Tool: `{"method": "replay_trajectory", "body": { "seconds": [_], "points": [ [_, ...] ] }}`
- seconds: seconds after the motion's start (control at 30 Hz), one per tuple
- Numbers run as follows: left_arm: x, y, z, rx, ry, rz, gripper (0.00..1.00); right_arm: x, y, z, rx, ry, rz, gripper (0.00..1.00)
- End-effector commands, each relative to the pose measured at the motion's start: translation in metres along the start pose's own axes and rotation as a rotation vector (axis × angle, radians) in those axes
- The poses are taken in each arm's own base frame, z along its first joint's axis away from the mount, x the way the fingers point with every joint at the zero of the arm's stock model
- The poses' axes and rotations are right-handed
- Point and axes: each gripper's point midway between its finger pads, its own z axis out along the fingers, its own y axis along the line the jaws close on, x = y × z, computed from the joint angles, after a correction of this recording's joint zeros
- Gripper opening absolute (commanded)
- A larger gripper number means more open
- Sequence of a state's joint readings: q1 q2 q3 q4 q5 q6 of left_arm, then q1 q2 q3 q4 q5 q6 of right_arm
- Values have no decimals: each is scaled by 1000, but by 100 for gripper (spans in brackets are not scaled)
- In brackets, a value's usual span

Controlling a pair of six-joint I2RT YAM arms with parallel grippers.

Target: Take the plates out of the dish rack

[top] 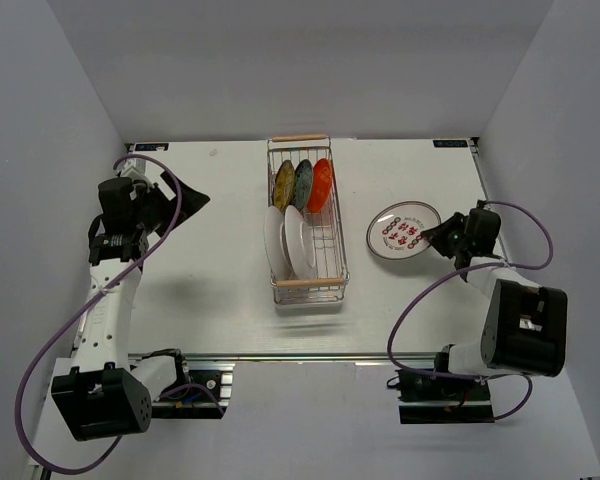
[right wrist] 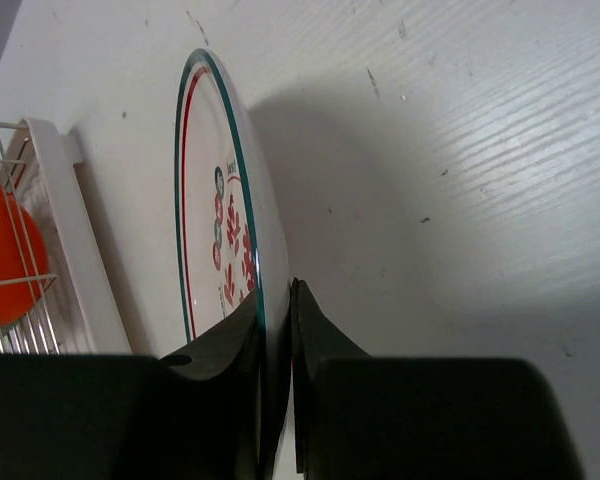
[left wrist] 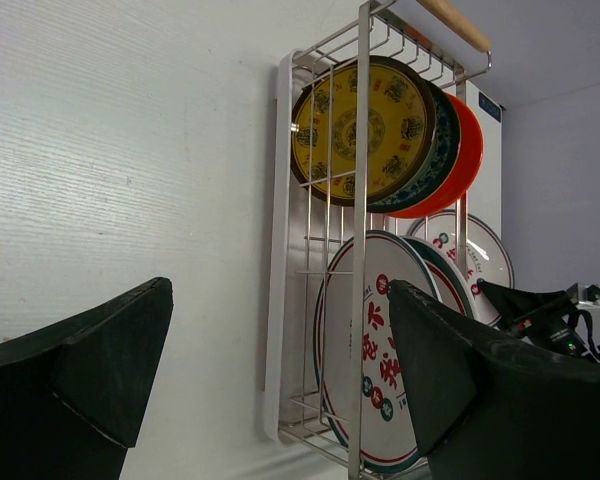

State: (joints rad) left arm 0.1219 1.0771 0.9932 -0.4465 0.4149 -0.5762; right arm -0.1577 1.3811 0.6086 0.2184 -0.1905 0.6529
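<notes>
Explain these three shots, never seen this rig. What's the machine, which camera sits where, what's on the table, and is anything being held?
These are two robot arms bolted at the near edge of a white table, each ending in two fingers. The overhead picture comes from a fixed camera above and behind the arms. The other two come from cameras on each wrist, so the dark shapes at the bottom are that arm's own fingers.

In the middle stands a wire dish rack with five plates upright: a yellow one, a grey-blue one, an orange one and two larger white plates.

The right gripper is shut on the rim of a teal-rimmed plate, right of the rack. The left gripper is open, holds nothing, and faces the rack.
</notes>
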Motion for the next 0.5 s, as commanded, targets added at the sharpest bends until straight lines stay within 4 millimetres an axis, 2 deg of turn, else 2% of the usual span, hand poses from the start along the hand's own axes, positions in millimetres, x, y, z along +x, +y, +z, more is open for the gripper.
{"method": "replay_trajectory", "body": {
  "seconds": [0.0, 0.03, 0.13, 0.3, 0.37, 0.4, 0.47],
  "points": [
    [-1, -10, -2, 47, 6, 34, 98, -16, 26, 5, -197, -64, 20, 0],
    [-1, -10, -1, 51, 7, 34, 98, -14, 21, 7, -184, -56, 30, 6],
    [-3, -12, -1, 54, 6, 36, 98, -14, 4, 11, -132, -53, 64, 14],
    [-2, -11, 0, 54, 11, 37, 98, -8, -10, 12, -96, -24, 91, 20],
    [-1, -11, 1, 55, 13, 33, 98, -10, -11, 8, -86, -26, 89, 36],
    [-1, -11, 1, 55, 15, 32, 98, -11, -14, 7, -71, -25, 86, 55],
    [-1, -11, 1, 55, 15, 32, 98, -16, -17, 2, -35, -22, 80, 56]
  ]
}}
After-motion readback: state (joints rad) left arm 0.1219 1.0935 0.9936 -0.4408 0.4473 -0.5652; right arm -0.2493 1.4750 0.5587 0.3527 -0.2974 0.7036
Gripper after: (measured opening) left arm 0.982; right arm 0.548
